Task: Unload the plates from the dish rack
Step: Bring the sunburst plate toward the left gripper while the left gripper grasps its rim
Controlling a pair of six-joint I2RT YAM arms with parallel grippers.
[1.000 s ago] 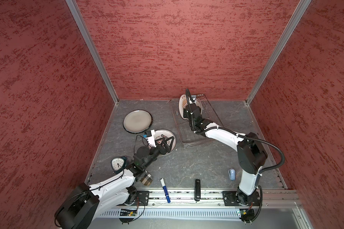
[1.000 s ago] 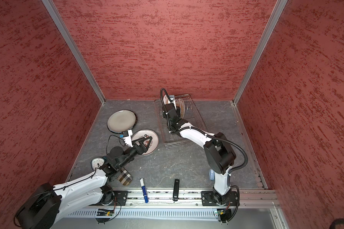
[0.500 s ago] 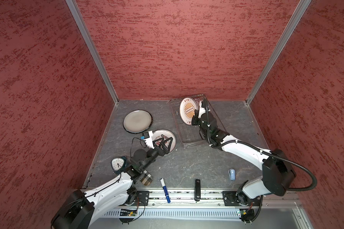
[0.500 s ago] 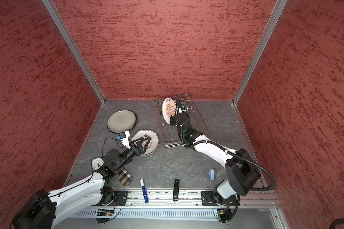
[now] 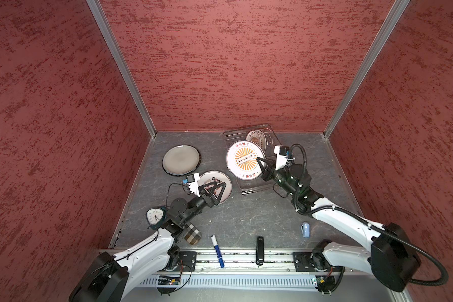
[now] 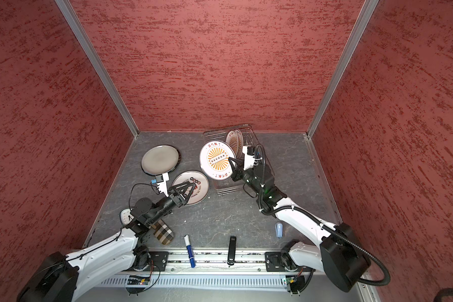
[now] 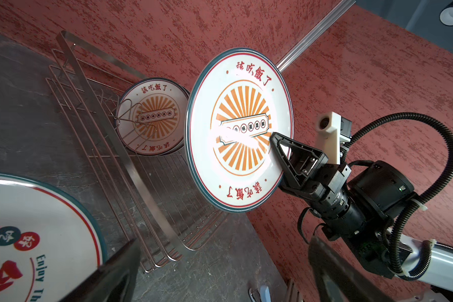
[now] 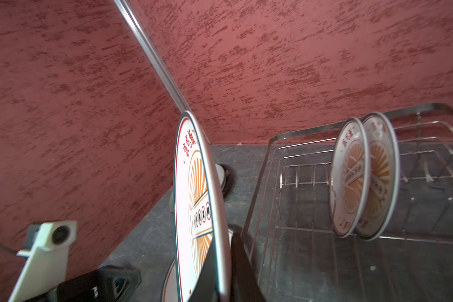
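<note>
Now | right end effector (image 5: pixel 260 161) clamped on sunburst plate (image 5: pixel 243 160) rim, upright over dish rack (image 5: pixel 254 190) | left end effector (image 5: pixel 214 187) wide open | risk: thin edge pinch may slip, dropping plate onto wires.

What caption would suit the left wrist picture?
Right gripper holds a sunburst plate upright, clear of the dish rack where other plates stand.

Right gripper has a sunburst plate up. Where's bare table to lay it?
Best for the sunburst plate: bare table bordered by watermelon plate, near end of dish rack, marker and black device. Crowded: left side, with grey plate, left gripper, clock.
</note>
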